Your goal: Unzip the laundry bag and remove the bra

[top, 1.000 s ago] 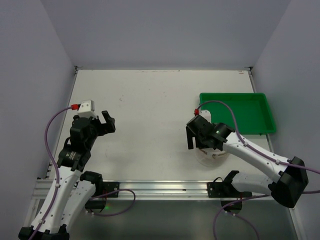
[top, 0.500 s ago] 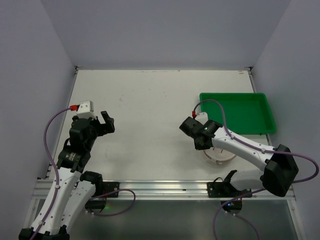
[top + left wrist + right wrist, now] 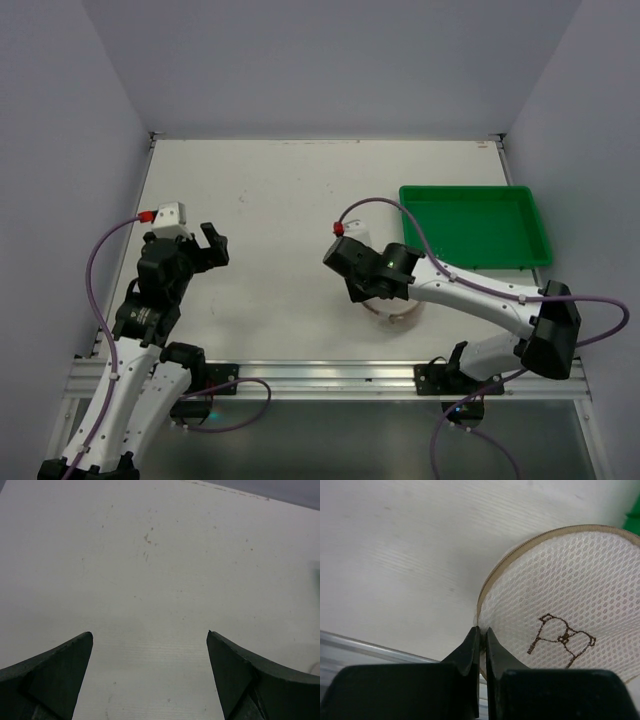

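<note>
White table (image 3: 280, 200), right fingers (image 3: 468, 655) tight on laundry bag (image 3: 560, 595) rim

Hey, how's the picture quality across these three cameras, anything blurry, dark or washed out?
Top external view: even, soft light, sharp throughout, no glare. Left wrist view: table specks crisp, left gripper fingers dark and slightly soft. Right wrist view: laundry bag mesh and bra sketch in focus, right gripper nearly black, detail lost; green tray corner blurred.
</note>
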